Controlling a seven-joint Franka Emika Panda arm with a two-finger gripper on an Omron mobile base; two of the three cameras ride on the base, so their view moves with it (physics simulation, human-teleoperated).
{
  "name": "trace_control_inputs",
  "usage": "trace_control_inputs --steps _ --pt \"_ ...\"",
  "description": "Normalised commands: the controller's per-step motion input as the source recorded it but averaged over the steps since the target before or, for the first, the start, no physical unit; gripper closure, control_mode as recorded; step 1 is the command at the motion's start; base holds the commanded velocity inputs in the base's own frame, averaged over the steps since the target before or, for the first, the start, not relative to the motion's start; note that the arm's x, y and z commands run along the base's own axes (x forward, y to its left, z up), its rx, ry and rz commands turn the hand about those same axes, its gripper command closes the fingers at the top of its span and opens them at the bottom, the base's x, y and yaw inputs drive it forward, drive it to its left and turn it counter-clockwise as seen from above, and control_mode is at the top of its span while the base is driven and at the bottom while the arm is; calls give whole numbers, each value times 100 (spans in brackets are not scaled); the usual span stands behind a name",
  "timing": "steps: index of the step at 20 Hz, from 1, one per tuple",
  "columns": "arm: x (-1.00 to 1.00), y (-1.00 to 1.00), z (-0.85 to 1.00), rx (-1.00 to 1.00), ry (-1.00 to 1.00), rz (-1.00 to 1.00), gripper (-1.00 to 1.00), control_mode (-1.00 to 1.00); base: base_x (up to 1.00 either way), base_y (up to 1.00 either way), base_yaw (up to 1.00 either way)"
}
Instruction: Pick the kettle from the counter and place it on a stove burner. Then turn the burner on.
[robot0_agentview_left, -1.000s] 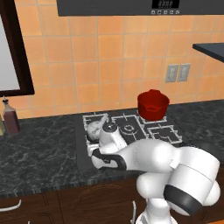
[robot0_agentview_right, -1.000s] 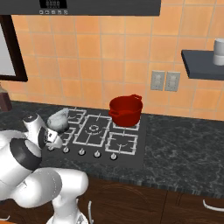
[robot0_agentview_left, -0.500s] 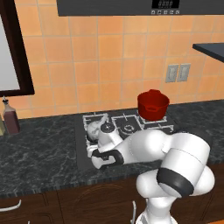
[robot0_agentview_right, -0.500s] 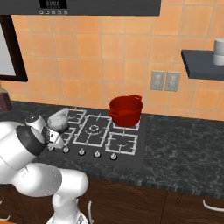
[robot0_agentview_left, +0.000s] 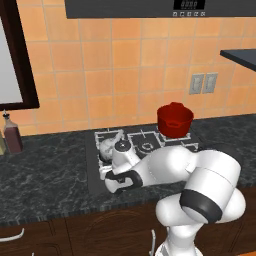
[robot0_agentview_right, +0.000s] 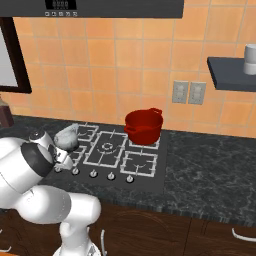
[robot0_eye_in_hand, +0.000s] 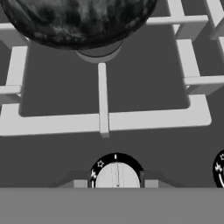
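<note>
With the kettle (robot0_agentview_right: 66, 137) already seated on the stove burner (robot0_eye_in_hand: 103, 83), the gripper (robot0_eye_in_hand: 116, 183) straddles a small, stiff knob (robot0_eye_in_hand: 116, 175), its jaws apparently parted, best pinched across its sides.

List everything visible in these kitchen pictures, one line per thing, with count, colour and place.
Small squat silvery-grey kettle: one, on the left-hand pale wire grate of the cooktop.
Black five-burner cooktop: one, set into the counter.
Pale grey square burner grate: one, under the kettle.
White round stove knob: one, at the cooktop's front edge, between the fingertips.
Red lidless pot: one, rear right burner.
Dark marbled stone counter: one, along the tiled wall.
Dark brown bottle: one, far left on the counter.
Grey wall outlets: two, on the orange tiles.
Dark shelf: one, upper right.
Gripper: one, dark fingers either side of the knob.
</note>
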Motion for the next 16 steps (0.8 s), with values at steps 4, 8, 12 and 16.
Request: trace_control_inputs --steps 4,8,12,16 --pt "0 0 0 0 0 2 100 -100 0 0 0" --pt "0 0 0 0 0 10 100 -100 0 0 0" --pt "0 0 0 0 0 12 100 -100 0 0 0" --pt "0 0 0 0 0 12 100 -100 0 0 0"
